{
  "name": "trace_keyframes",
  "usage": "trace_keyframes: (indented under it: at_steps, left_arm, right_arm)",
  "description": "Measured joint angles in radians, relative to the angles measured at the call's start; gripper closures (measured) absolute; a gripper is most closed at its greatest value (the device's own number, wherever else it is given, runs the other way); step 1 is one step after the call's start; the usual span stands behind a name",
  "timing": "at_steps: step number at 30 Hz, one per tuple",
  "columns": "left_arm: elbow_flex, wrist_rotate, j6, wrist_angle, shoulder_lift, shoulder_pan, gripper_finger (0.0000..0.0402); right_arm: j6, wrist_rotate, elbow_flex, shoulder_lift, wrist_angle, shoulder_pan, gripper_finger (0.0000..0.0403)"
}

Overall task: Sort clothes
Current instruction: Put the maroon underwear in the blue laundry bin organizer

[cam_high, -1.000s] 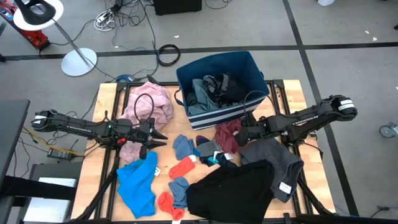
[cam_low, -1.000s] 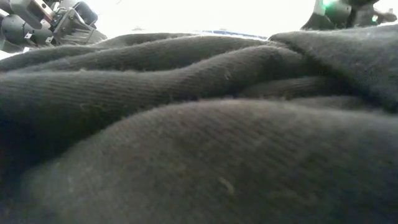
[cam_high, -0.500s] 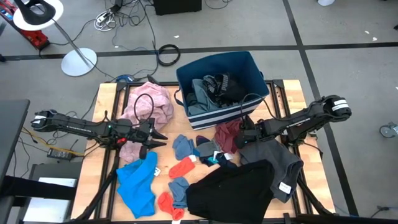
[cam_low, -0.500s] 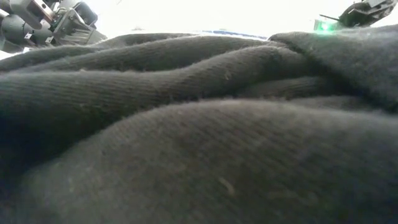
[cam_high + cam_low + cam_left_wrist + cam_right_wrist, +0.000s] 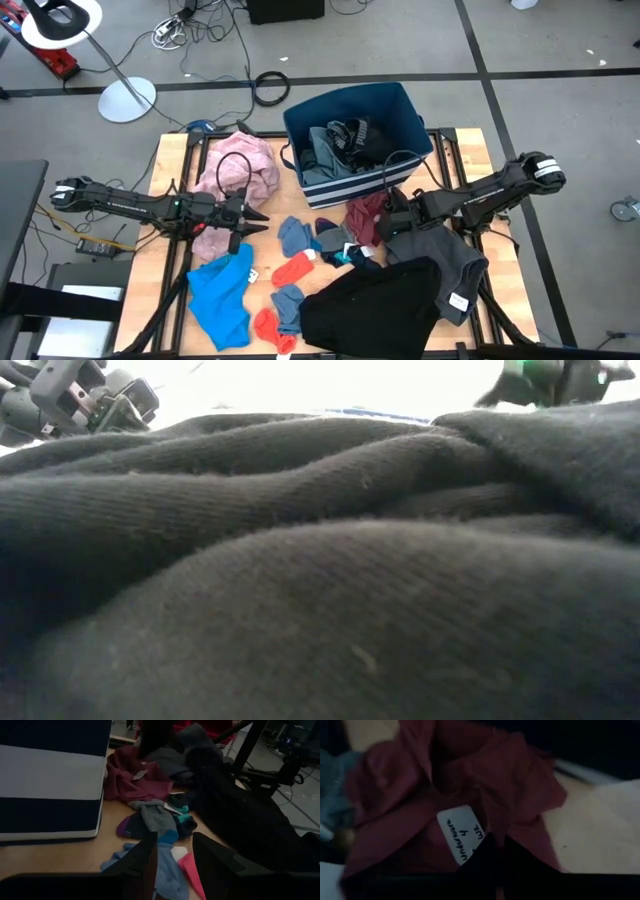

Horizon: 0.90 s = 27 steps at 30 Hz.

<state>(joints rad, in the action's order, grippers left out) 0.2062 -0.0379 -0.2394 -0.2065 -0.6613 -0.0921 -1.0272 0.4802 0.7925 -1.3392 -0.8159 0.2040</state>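
We have the right gripper (image 5: 385,218) down on the maroon garment (image 5: 366,218), its 2 fingers pinched together on a fold of the cloth just by the white tag (image 5: 462,834). That piece lies on the surface (image 5: 170,170) right in front of the navy bin (image 5: 355,140), so we judge it the nearest pick for a short lift into the bin, where dark and grey-blue pieces already lie.

Our left gripper (image 5: 252,217) hovers with its fingers parted and nothing between them, beside the pink garment (image 5: 240,170) and above the bright blue garment (image 5: 222,290), likely waiting its turn.

The rest of the clothes lie scattered: the red socks (image 5: 293,268) and blue socks (image 5: 295,237) mid-surface, the black garment (image 5: 370,305) and the dark grey garment (image 5: 440,255) toward the near right.
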Motion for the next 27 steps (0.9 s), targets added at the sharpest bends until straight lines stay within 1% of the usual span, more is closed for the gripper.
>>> trace_keyframes:
  at_steps: [7, 12, 20, 27]
  left_arm:
    - [0.0, -0.002, 0.005, 0.001, 0.0, 0.0, 0.0273]
    - [0.0, -0.003, 0.007, 0.004, 0.0, 0.0, 0.0273]
    - [0.0, -0.003, 0.007, 0.004, 0.0, 0.0, 0.0273]
    - [0.0, -0.003, 0.007, 0.003, 0.0, 0.0, 0.0273]
  right_arm:
    - [0.021, 0.117, 0.282, 0.0, -0.246, 0.077, 0.0401]
    - [0.101, 0.216, 0.492, 0.0, -0.333, 0.117, 0.0401]
    - [0.339, 0.338, 0.763, 0.0, -0.311, 0.127, 0.0402]
    - [0.569, 0.404, 0.92, 0.0, -0.209, 0.102, 0.0402]
